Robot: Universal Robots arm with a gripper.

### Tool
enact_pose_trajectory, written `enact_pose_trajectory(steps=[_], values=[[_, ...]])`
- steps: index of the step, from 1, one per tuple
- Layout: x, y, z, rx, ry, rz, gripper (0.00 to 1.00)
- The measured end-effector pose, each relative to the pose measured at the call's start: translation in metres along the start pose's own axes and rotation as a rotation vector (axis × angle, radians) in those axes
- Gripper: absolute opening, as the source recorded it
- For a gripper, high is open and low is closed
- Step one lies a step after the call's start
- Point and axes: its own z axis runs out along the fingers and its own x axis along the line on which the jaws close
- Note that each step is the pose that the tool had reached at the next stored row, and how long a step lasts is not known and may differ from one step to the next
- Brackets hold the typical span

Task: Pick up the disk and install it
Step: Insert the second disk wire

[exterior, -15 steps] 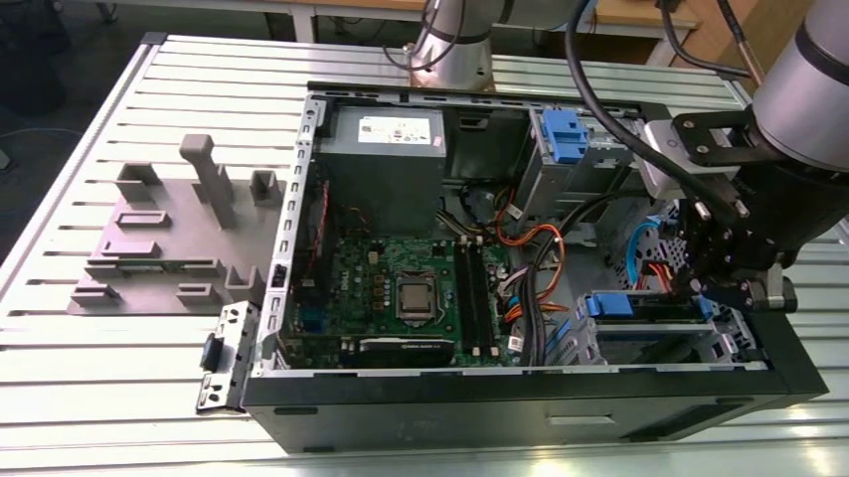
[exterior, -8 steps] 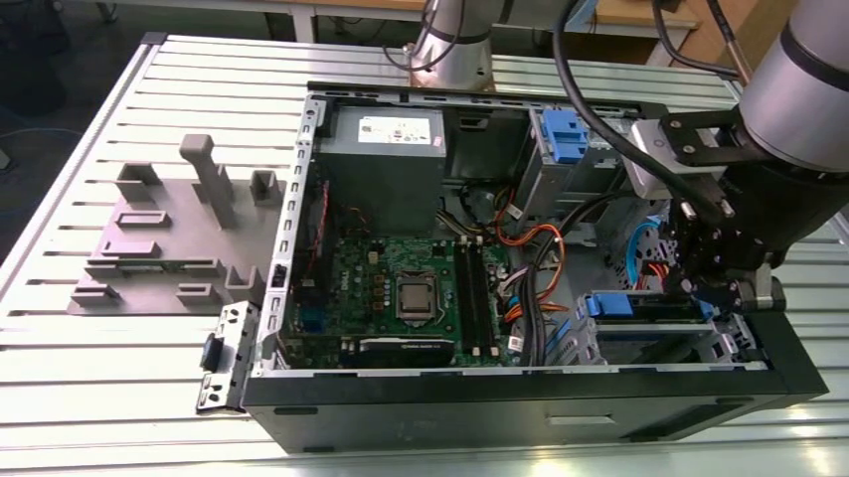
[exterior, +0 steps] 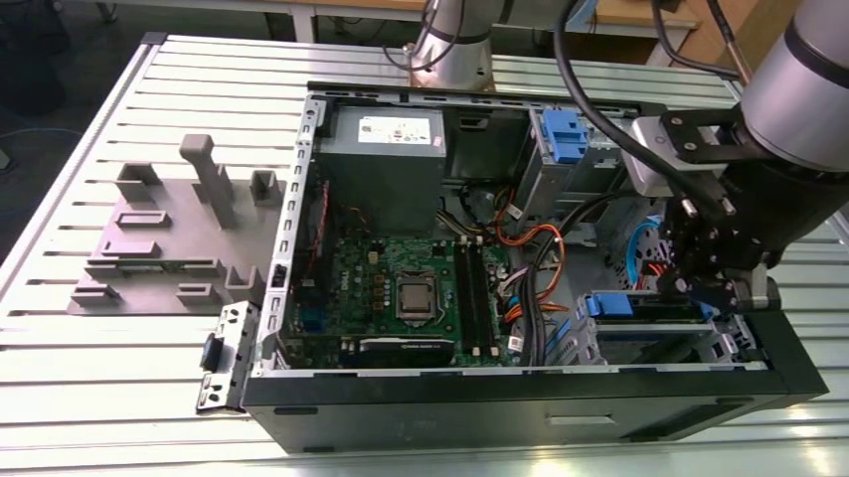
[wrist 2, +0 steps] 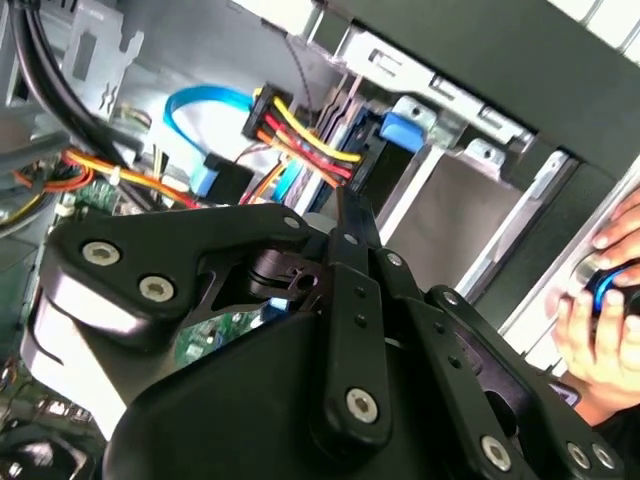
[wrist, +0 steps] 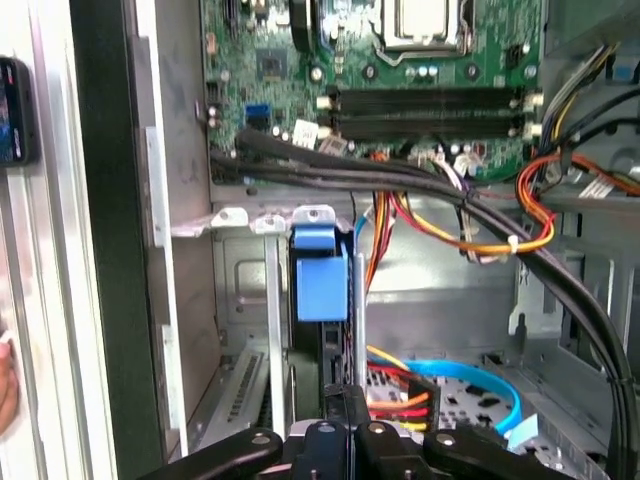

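1. The case (exterior: 531,383) lies open on the bench (exterior: 93,397).
2. The disk (wrist: 321,285) stands edge-on in its bay at the case's 4 o'clock corner.
3. My hand (exterior: 710,283) hangs just above it; whether it is clenched I cannot tell.

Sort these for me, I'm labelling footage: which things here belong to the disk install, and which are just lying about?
Job in hand:
- disk in its blue carrier, standing in the drive bay
- gripper, right at the disk

Lying about:
- grey fixture blocks on the table
- power supply
- motherboard
- a person's hand
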Motion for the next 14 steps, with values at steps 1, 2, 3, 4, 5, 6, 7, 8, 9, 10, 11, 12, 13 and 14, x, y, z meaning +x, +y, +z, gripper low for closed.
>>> enact_pose_trajectory(steps=[1, 2, 3, 4, 5, 6, 7, 8, 9, 10, 11, 12, 13, 14], values=[[0.0, 0.0, 0.0, -0.0116, 0.0005, 0.0, 0.11], [0.0, 0.0, 0.0, -0.0207, 0.0007, 0.0, 0.11], [0.0, 0.0, -0.0001, -0.0246, 0.0007, 0.0, 0.11], [0.0, 0.0, -0.0002, -0.025, 0.0006, 0.0, 0.11], [0.0, 0.0, -0.0008, -0.025, 0.0008, 0.0, 0.11], [0.0, -0.0002, -0.0019, -0.0251, 0.0008, 0.0, 0.11], [0.0, -0.0004, -0.0032, -0.0251, 0.0006, 0.0, 0.11], [-0.0001, -0.0005, -0.0045, -0.0251, 0.0006, 0.0, 0.11], [-0.0002, -0.0007, -0.0061, -0.0251, 0.0006, 0.0, 0.11], [-0.0004, -0.0009, -0.0076, -0.0251, 0.0005, 0.0, 0.11], [-0.0007, -0.0011, -0.009, -0.0251, 0.0006, 0.0, 0.11], [-0.001, -0.0012, -0.0105, -0.0251, 0.0006, 0.0, 0.11], [-0.0012, -0.0014, -0.0119, -0.0251, 0.0006, 0.0, 0.11], [-0.0014, -0.0015, -0.0131, -0.0251, 0.0005, 0.0, 0.11]])
